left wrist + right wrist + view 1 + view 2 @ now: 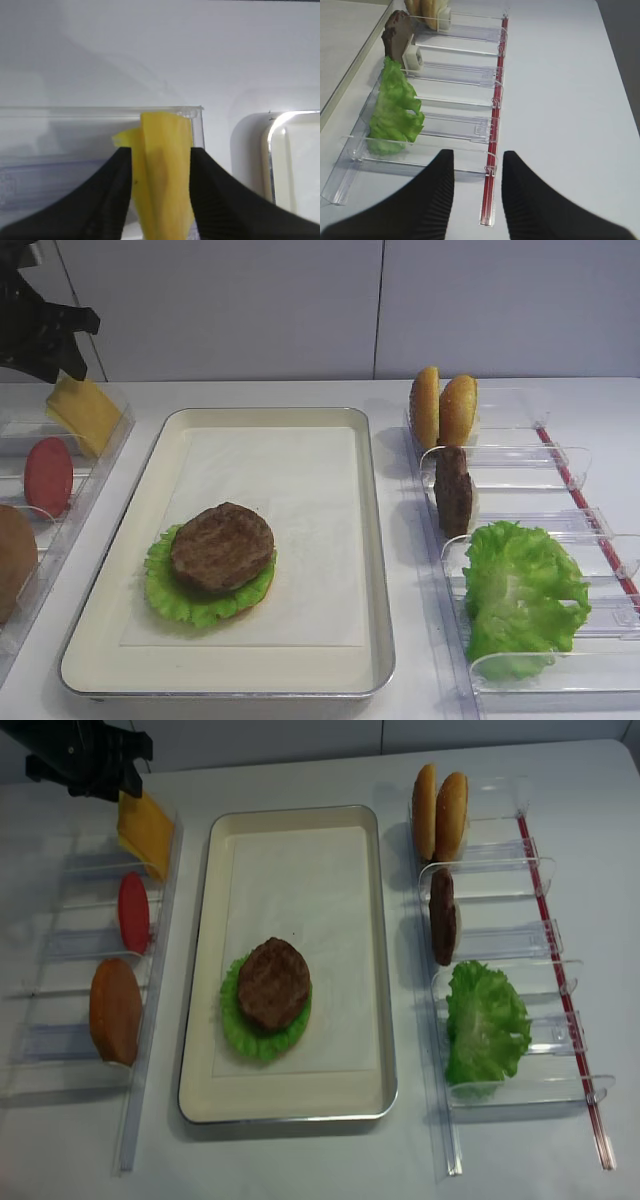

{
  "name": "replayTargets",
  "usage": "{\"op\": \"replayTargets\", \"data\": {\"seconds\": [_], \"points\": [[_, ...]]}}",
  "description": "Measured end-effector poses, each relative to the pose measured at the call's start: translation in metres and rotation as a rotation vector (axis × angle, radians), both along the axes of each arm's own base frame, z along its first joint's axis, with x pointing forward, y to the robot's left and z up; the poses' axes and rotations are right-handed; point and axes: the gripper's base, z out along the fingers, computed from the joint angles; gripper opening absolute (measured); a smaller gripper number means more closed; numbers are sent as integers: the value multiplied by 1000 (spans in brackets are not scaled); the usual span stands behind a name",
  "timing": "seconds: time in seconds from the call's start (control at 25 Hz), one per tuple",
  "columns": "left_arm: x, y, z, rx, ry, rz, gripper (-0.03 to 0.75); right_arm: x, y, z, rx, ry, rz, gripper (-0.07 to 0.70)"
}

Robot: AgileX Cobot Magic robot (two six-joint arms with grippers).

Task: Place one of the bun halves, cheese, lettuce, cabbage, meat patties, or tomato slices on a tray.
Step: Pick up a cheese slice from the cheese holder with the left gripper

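Note:
A yellow cheese (162, 170) slice stands on edge in the far slot of the left clear bin (110, 445), also seen as cheese (85, 412) and cheese (143, 823). My left gripper (161, 150) hangs over it, open, a black finger on each side of the slice. In the overhead views the left gripper (55, 372) covers the slice's top corner. The cream tray (375, 540) holds a meat patty (222, 545) on a lettuce leaf (168, 590). My right gripper (477, 155) is open and empty above the table by the right rack's front end.
The left bin also holds a tomato slice (48, 476) and a bun half (15, 560). The right rack (560, 455) holds two bun halves (440, 410), a meat patty (452, 490) on edge and lettuce (520, 595). A red strip (495, 120) runs along that rack's outer side.

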Motion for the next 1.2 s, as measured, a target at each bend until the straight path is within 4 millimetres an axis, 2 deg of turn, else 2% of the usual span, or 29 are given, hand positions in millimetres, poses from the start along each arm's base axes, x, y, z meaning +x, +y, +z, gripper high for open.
{"op": "replayTargets", "data": {"seconds": [0.6,0.92,1.08,1.2], "points": [[0,0,0,-10,-3,8,267,0,0,0,0,0,0,258],[5,-5,-13,-14,23,-1,266,0,0,0,0,0,0,258],[5,-8,-13,-13,18,-6,246,0,0,0,0,0,0,258],[5,-9,-13,-13,18,-10,199,0,0,0,0,0,0,258]]}}
